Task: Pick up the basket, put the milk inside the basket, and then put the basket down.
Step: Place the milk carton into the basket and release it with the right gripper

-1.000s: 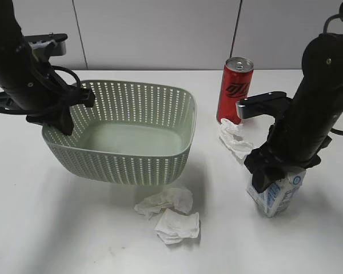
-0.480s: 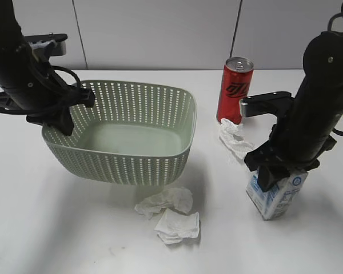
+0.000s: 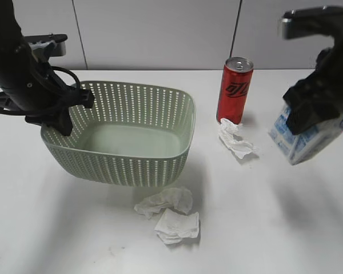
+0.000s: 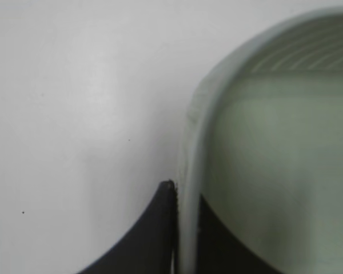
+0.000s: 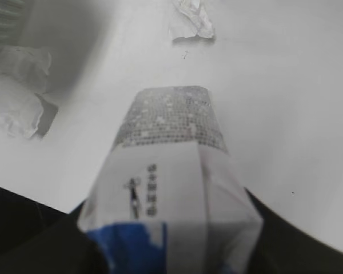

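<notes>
**A:** White all over — the table (image 3: pixel 286 228) is a plain matte white top, with faint specks and soft grey shadows under whatever is raised above it. Behind it stands a pale grey wall (image 3: pixel 160 31) split by thin vertical seams.

**B:** And the biggest thing on it?

**A:** The basket (image 3: pixel 131 137), pale green perforated plastic, on the left half. It tilts, its left end higher, with a shadow beneath it. The left gripper (image 3: pixel 60 117) is clamped over the rim at that left end; in the left wrist view one dark finger (image 4: pixel 154 228) sits outside the wall (image 4: pixel 188 171) and another inside it.

**B:** The other arm?

**A:** The right gripper (image 3: pixel 311 114) hangs at the far right, clear above the table, pinching the milk (image 3: pixel 306 137), a blue-and-white carton tilted in the air. The right wrist view shows the carton (image 5: pixel 171 188) squeezed between two dark fingers (image 5: pixel 46 245), its bottom pointing at the table.

**B:** Smaller things?

**A:** A red can (image 3: pixel 235 89) stands upright near the back, between basket and carton. A crumpled tissue (image 3: pixel 234 138) lies just in front of it. Two more tissue wads (image 3: pixel 170 214) lie touching each other in front of the basket's right corner.
</notes>
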Controlling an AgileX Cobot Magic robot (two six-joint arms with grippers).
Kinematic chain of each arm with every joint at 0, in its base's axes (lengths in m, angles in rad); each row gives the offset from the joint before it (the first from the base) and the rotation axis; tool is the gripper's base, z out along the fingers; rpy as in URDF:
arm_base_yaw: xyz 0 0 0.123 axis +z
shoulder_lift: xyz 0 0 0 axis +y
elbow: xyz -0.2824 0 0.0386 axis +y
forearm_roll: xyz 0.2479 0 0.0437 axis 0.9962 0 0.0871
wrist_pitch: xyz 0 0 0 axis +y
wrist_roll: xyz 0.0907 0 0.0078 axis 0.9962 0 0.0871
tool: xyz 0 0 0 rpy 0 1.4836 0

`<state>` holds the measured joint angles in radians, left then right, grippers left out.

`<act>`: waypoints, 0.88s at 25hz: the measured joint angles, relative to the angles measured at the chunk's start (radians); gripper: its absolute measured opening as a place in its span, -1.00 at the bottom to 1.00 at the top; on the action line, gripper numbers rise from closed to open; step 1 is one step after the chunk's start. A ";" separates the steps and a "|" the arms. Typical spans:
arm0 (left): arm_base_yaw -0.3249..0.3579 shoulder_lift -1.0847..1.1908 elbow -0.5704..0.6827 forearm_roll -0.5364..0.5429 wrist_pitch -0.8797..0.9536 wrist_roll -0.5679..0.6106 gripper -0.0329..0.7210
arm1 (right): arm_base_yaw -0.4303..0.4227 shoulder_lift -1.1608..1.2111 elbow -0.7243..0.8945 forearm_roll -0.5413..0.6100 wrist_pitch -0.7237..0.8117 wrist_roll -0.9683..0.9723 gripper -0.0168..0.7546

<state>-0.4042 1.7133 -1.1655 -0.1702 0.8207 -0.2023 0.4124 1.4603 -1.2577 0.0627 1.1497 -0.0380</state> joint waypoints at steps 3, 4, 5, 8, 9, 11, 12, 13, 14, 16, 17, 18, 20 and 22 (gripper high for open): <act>0.000 0.000 0.000 0.000 -0.007 0.000 -0.89 | 0.008 0.000 -0.111 -0.001 0.049 -0.001 -0.15; 0.000 0.000 0.000 0.000 -0.011 0.000 -0.89 | 0.014 0.003 -0.147 -0.001 0.053 -0.002 -0.15; 0.000 0.000 0.000 0.000 -0.018 0.000 -0.89 | 0.022 0.007 -0.175 -0.001 0.056 -0.003 -0.15; -0.001 0.001 0.000 -0.003 -0.046 0.000 -0.89 | 0.052 0.046 -0.272 0.001 0.072 -0.005 -0.15; -0.001 0.003 0.000 -0.006 -0.053 0.000 -0.89 | 0.064 0.069 -0.298 0.002 0.074 -0.005 -0.15; -0.003 0.012 0.000 -0.012 -0.060 0.000 -0.89 | 0.093 0.117 -0.362 0.002 0.077 -0.005 -0.15; -0.005 0.021 0.000 -0.012 -0.063 0.000 -0.89 | 0.113 0.144 -0.388 0.002 0.077 -0.005 -0.15; -0.008 0.030 0.000 -0.012 -0.066 0.000 -0.89 | 0.136 0.171 -0.419 0.001 0.077 -0.005 -0.15; -0.013 0.036 0.001 -0.012 -0.070 0.000 -0.89 | 0.157 0.194 -0.447 0.001 0.077 -0.005 -0.15; -0.019 0.042 0.002 -0.014 -0.081 0.001 -0.89 | 0.211 0.250 -0.491 0.003 0.077 -0.003 -0.15; -0.021 0.042 0.002 -0.014 -0.087 0.001 -0.89 | 0.237 0.274 -0.512 0.003 0.077 -0.001 -0.15; -0.022 0.042 0.002 -0.016 -0.092 0.001 -0.89 | 0.258 0.305 -0.531 0.004 0.077 0.003 -0.15; -0.023 0.042 0.002 -0.016 -0.103 0.001 -0.89 | 0.299 0.368 -0.562 0.009 0.077 0.009 -0.15; -0.023 0.042 0.002 -0.016 -0.106 0.001 -0.89 | 0.322 0.423 -0.586 0.011 0.076 0.021 -0.15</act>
<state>-0.4272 1.7554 -1.1635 -0.1858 0.7147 -0.2014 0.7342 1.8835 -1.8437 0.0737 1.2260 -0.0174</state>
